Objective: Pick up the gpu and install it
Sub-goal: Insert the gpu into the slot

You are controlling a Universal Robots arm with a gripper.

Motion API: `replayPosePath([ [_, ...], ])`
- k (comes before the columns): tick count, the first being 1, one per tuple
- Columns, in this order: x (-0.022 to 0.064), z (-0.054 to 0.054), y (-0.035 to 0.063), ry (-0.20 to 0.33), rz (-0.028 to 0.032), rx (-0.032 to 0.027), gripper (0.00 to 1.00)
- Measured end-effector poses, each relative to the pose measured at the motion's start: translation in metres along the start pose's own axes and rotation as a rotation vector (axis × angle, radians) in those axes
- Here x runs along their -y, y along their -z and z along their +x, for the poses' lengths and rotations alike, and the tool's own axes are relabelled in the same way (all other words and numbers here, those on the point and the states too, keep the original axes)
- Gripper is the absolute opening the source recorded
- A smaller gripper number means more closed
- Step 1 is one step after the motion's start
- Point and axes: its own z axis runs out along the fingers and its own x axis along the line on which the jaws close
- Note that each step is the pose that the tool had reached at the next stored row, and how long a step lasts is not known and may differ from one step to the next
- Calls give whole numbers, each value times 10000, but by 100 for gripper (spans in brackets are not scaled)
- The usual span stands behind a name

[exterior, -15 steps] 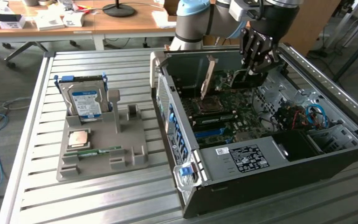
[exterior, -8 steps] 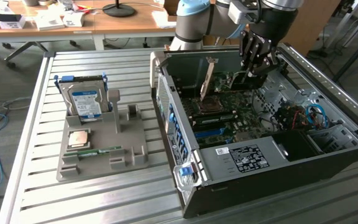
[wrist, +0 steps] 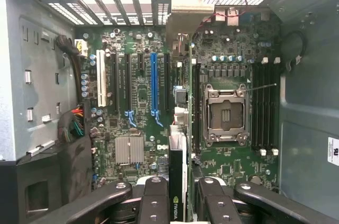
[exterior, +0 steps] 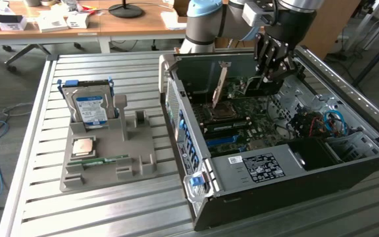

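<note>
The gpu [wrist: 178, 173] stands edge-on between my fingers [wrist: 154, 203], and my gripper [wrist: 183, 203] is shut on it. Its grey end bracket [wrist: 189, 7] points toward the rear slot openings of the computer case [exterior: 268, 173]. The card runs beside the long black slot [wrist: 197, 107] next to the empty CPU socket [wrist: 226, 115]; I cannot tell whether it is seated. In the exterior view my gripper [exterior: 268, 74] reaches down into the open case over the motherboard [exterior: 242, 121], with the dark card [exterior: 248, 88] under it and its bracket [exterior: 222, 84] toward the exterior view's left.
On the exterior view's left, a grey fixture tray [exterior: 133, 163] holds a hard drive [exterior: 89, 106], a CPU [exterior: 84, 147] and a green memory stick [exterior: 100, 159]. Inside the case are several expansion slots [wrist: 153, 83], memory slots [wrist: 265, 102], a cable bundle [wrist: 74, 126] and metal walls close around.
</note>
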Motion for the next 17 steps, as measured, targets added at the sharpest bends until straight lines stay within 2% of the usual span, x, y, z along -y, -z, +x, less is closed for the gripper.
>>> replayPosePath([
  [17,-9,23,-115,1,1,-2,26],
])
